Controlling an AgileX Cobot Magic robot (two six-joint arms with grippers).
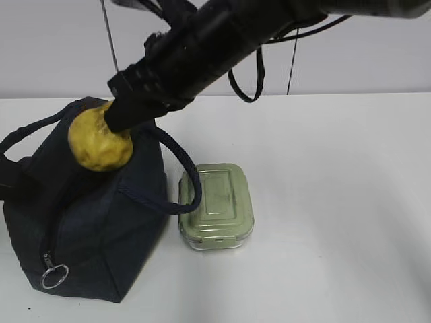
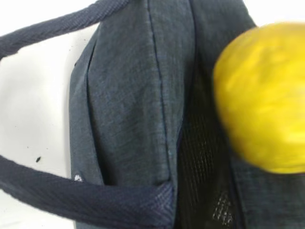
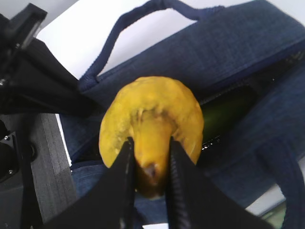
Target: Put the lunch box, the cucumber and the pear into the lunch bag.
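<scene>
My right gripper (image 3: 148,143) is shut on the narrow end of the yellow pear (image 3: 150,114), reaching across to the left. The pear (image 1: 100,142) hangs bulb-down just above the top of the dark navy lunch bag (image 1: 94,222). It fills the right of the left wrist view as a yellow blur (image 2: 264,95) over the bag fabric (image 2: 128,95). Inside the bag's opening lies a glossy dark green shape, the cucumber (image 3: 228,112). The sage-green lunch box (image 1: 216,205) sits on the table against the bag's right side. My left gripper's fingers are hidden; it is shut close to the bag.
One loop handle (image 1: 182,168) drapes from the bag over the lunch box's left edge. The zipper's metal ring (image 1: 54,276) hangs at the bag's front corner. The black left arm (image 3: 28,62) stands beside the bag. White table (image 1: 337,202) stretches to the right.
</scene>
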